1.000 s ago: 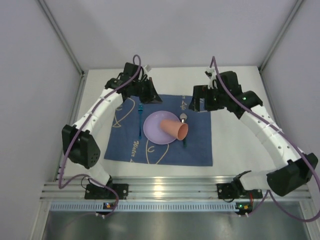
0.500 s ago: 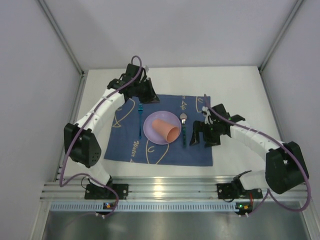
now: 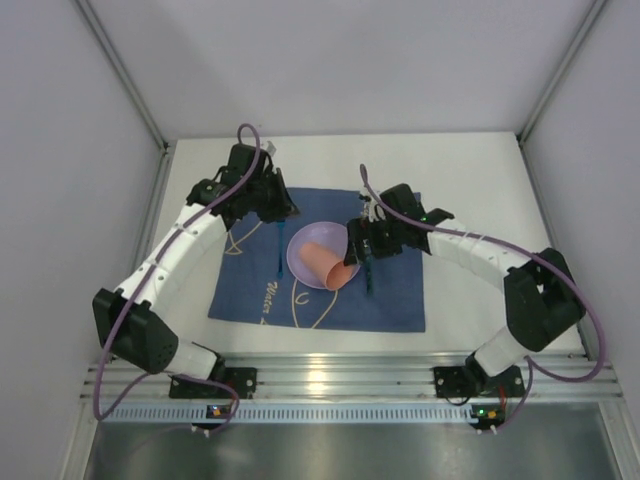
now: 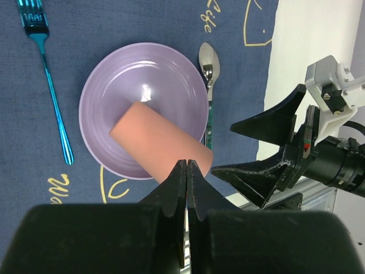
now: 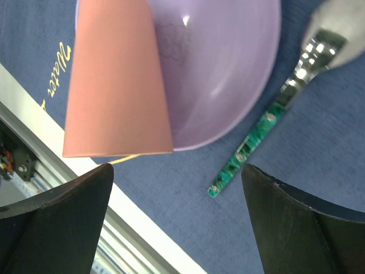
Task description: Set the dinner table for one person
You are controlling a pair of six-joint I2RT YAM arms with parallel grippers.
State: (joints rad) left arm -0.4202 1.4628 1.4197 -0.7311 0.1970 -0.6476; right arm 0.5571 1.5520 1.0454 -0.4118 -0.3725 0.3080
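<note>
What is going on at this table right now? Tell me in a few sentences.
Two robot arms are setting a place on the white dinner table. A blue whale-print mat carries a purple bowl, with a blue fork on one side and a green-handled spoon on the other. A pink cup lies tipped on its side across the bowl. The right gripper is open beside the cup's mouth, holding nothing. The left gripper hovers shut and empty over the mat.

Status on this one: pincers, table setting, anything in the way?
Left pincer shut, empty, above mat. Right pincer open beside pink cup. Dinner table: cup tipped on plate, fork and spoon flanking.
</note>
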